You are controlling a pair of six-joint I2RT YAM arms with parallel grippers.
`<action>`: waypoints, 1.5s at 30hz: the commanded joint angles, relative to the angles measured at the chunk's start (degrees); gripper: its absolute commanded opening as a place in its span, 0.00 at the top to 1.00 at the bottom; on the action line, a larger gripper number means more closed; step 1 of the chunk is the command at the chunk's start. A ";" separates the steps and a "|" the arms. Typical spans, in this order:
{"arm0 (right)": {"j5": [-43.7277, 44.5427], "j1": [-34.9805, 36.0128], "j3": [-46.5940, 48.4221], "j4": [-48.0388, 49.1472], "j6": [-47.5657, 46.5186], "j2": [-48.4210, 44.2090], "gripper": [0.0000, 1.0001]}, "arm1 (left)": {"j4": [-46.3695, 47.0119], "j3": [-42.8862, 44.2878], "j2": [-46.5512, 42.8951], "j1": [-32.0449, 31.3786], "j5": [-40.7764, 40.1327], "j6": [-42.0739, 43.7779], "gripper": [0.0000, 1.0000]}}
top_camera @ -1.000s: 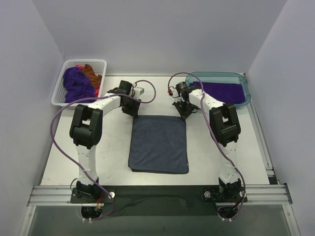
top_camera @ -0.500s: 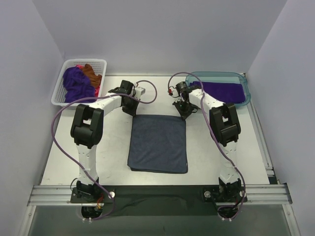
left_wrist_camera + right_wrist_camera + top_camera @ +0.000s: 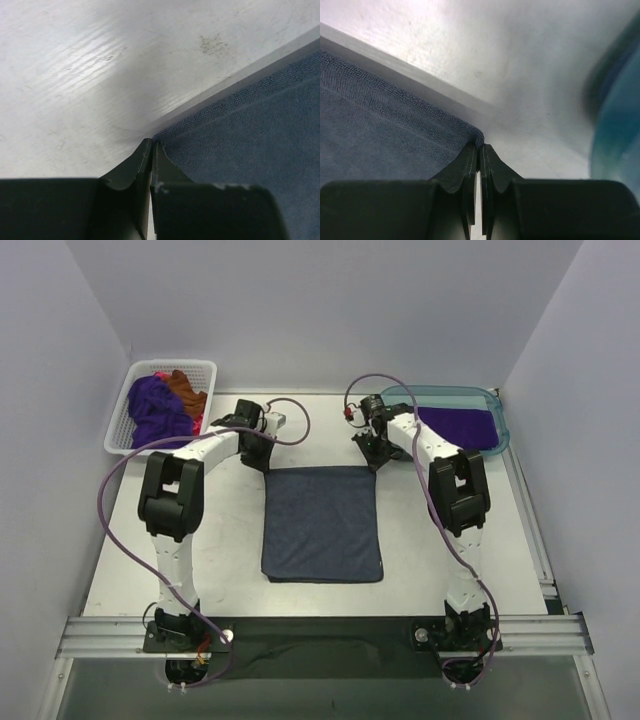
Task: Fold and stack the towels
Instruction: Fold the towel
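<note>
On the tabletop (image 3: 200, 570) a slate-blue towel (image 3: 322, 525) lies flat at centre. We pinch its far corners: left gripper (image 3: 151, 146) closed on the far-left one, right gripper (image 3: 480, 148) on the far-right. The fold seems just beginning; next we should lift both corners evenly away from the near edge.

The bench (image 3: 220, 540) is white, the flat towel (image 3: 322, 525) slate blue-grey. The tub (image 3: 440, 391) is teal, with a purple towel (image 3: 455, 425). The basket (image 3: 120, 430) is white lattice.
</note>
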 commanded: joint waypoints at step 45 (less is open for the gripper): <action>9.07 8.72 -35.15 6.92 13.47 -38.38 1.00 | 3.89 -39.62 -48.89 -8.91 -8.61 -20.72 1.00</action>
